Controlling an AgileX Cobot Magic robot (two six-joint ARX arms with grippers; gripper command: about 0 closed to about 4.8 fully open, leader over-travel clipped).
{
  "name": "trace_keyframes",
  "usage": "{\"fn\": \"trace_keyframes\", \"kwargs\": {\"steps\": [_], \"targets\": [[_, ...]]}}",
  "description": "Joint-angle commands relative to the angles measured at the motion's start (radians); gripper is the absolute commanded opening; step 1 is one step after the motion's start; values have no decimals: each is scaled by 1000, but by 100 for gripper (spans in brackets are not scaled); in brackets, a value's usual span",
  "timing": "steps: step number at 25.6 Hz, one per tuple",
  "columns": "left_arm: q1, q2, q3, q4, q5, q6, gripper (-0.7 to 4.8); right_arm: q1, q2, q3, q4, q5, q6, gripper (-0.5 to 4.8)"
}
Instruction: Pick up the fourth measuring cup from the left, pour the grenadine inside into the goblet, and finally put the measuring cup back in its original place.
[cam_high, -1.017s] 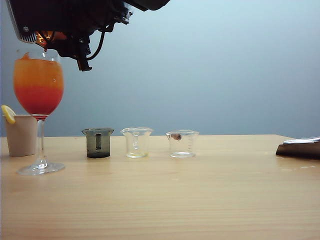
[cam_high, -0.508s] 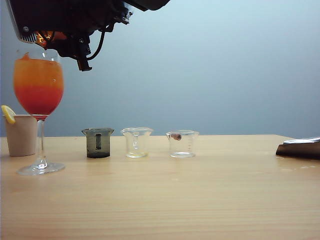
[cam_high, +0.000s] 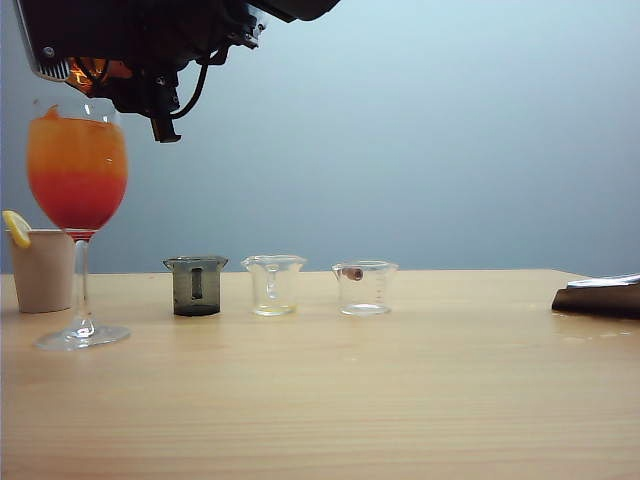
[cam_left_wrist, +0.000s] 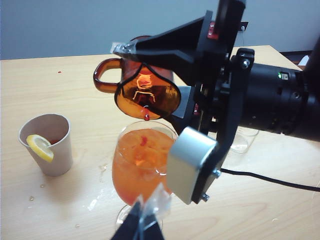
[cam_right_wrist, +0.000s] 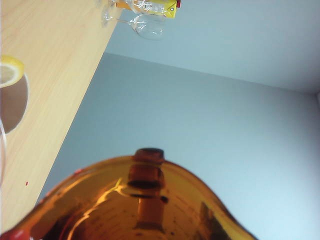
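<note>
Hanging above the goblet (cam_high: 78, 190) at the left edge of the exterior view, the right gripper (cam_high: 95, 78) is being seen with the amber measuring cup (cam_high: 88, 74) clamped in it; three other cups are lined up on the table (cam_high: 400, 400), beside a beige cup (cam_high: 42, 270) bearing a lemon slice (cam_high: 16, 228).

In the left wrist view, the measuring cup (cam_left_wrist: 145, 87) is being held tipped between the right gripper's (cam_left_wrist: 175, 80) jaws directly over the goblet (cam_left_wrist: 142, 165), a red drop of grenadine (cam_left_wrist: 146, 117) clinging to its lip. The left gripper (cam_left_wrist: 141, 227) is being shown low in front of the glass, fingertips nearly together; a grasp cannot be told.

In the right wrist view, the measuring cup (cam_right_wrist: 145, 205) is filling the foreground.
</note>
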Motion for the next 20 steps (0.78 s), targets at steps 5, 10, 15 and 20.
{"fn": "trace_keyframes", "kwargs": {"steps": [5,10,15,20], "targets": [[-2,-2,0,10,1,-2,-5,0,-12,4,33,-5,335,-1],[-1,-2,0,10,1,-3,-5,-18,-23,4,138,-4,861,-1],[-1,-2,0,10,1,-3,-5,-53,-54,5,176,-5,1213,-1],[-1,-2,0,9,1,-3,-5,-116,-119,4,161,-2,1461,-1]]}}
